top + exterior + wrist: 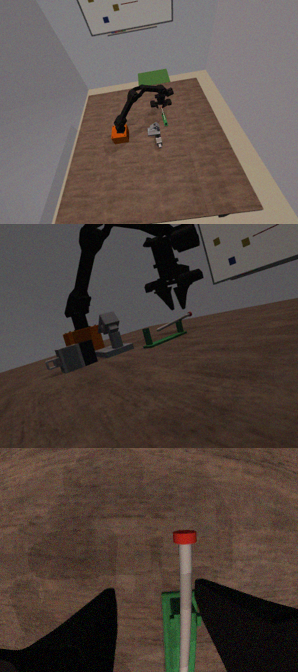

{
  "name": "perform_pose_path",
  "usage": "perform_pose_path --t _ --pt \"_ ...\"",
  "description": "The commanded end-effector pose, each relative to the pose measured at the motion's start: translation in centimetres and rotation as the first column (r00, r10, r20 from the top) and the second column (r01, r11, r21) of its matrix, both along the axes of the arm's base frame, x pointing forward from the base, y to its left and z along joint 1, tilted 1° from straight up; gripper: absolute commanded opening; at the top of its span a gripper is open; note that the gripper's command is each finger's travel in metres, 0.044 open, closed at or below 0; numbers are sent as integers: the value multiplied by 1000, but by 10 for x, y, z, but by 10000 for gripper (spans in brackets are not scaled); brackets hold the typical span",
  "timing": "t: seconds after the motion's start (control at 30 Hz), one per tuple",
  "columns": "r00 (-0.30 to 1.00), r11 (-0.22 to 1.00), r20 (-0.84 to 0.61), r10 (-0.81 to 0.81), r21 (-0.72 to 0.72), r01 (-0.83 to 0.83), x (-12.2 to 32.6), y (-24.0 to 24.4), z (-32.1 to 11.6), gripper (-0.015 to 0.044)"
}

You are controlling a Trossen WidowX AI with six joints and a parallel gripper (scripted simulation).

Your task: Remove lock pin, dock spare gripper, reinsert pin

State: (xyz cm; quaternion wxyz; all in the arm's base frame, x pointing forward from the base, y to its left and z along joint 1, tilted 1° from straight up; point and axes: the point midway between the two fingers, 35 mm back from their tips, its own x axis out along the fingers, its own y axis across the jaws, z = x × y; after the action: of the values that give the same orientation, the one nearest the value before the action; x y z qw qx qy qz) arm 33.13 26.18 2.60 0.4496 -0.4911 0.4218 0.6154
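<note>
The lock pin (pixel 162 112) (pixel 173 322) (pixel 185 568), white with a red head, lies tilted on the green rack (pixel 166 123) (pixel 164 340) (pixel 171 648). Its red head is the higher end and sticks out past the far post; its other end appears off the near post. My gripper (pixel 178 308) (pixel 156 592) is partly open and empty, just above the pin; in the wrist view the pin is near the right finger. The grey mount (pixel 152 132) (pixel 108 318) stands with its tilted head free of the pin. The spare gripper (pixel 159 140) (pixel 71 358), grey and black, lies beside the mount.
The orange base block (pixel 120 137) (pixel 96 337) of my arm stands behind the mount. The rack's two upright posts rise under the pin, near the mount. A green panel (pixel 153 77) lies beyond the table's far edge, and a whiteboard (pixel 133 15) hangs on the wall.
</note>
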Motion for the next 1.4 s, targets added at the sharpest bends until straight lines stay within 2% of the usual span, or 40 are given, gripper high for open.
perform_pose_path --t 0.0,0.27,0.43,0.5,0.63,0.83,1.07,1.37 --pt "1000 1000 2 0 1 0 0 0 11 200" --pt "1000 1000 -15 0 -10 0 -4 -2 24 200" --pt "1000 1000 -18 0 -13 -1 -4 -2 15 331" --pt "1000 1000 3 1 -12 -1 1 -8 23 279" --pt "993 1000 121 2 -23 0 22 -47 68 180" --pt "990 1000 141 2 -27 1 25 -54 73 180" --pt "990 1000 141 2 -27 1 28 -53 9 180" --pt "990 1000 141 2 -27 1 28 -53 -1 180"
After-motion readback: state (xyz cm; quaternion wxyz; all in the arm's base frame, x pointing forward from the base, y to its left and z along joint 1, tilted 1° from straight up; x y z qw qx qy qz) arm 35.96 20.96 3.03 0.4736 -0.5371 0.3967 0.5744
